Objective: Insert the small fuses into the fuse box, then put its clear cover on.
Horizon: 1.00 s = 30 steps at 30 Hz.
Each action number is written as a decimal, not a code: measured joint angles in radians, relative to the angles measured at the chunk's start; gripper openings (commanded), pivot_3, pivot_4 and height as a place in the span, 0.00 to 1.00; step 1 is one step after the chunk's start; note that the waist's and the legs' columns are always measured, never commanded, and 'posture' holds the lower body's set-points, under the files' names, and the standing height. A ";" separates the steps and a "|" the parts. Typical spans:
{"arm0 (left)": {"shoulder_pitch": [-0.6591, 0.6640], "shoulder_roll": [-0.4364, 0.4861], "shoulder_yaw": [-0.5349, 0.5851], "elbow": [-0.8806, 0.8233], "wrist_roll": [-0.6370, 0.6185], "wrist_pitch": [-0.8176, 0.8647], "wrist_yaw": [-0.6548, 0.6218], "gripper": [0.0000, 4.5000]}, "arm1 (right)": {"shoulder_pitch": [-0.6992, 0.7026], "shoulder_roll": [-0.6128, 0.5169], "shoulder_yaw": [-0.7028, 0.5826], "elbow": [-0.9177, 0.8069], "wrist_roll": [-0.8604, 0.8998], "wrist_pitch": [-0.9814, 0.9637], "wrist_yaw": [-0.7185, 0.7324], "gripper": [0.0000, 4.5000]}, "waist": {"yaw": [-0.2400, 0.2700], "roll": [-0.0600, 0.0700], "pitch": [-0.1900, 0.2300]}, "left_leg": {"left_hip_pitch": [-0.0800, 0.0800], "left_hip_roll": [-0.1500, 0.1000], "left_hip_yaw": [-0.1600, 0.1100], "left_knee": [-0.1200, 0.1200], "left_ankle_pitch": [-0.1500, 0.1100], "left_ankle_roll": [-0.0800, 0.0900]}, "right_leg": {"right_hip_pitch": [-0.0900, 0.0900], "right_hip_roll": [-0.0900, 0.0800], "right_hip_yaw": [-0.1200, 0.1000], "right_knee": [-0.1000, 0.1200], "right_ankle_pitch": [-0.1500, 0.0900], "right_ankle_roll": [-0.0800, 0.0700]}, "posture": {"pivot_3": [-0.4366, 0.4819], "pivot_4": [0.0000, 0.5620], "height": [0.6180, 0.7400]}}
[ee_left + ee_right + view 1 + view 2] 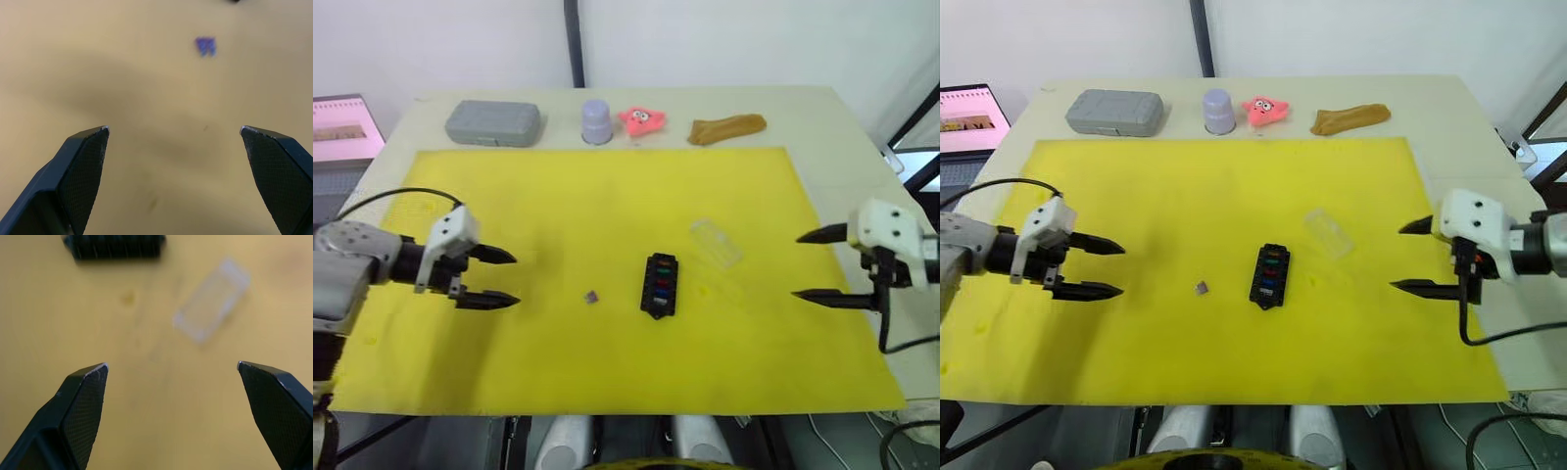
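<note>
The black fuse box (660, 285) lies near the middle of the yellow mat (607, 196), with several coloured fuses seated in its slots. One small purple-brown fuse (592, 296) lies loose on the mat to its left, also seen as a fuse (206, 46) ahead of my left gripper. The clear cover (716, 242) rests flat on the mat just right of and behind the box; the same cover (211, 299) shows ahead of my right gripper. My left gripper (501, 278) hovers open at the mat's left. My right gripper (811, 264) hovers open at the mat's right. Both are empty.
Along the table's far edge stand a grey case (493, 122), a lavender cup (596, 120), a pink star toy (643, 119) and a brown cloth-like lump (726, 127). A laptop screen (344, 127) sits off the table's left.
</note>
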 measured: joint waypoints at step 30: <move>-0.236 -0.330 -0.190 0.266 -0.225 0.663 0.073 1.00 | -0.429 0.257 0.452 -0.249 0.147 0.296 -0.256 0.99 | 0.014 0.000 0.000 | -0.001 -0.003 0.000 0.001 0.003 -0.005 | -0.001 -0.002 0.001 0.001 0.000 0.000 | 0.48 0.27 1.00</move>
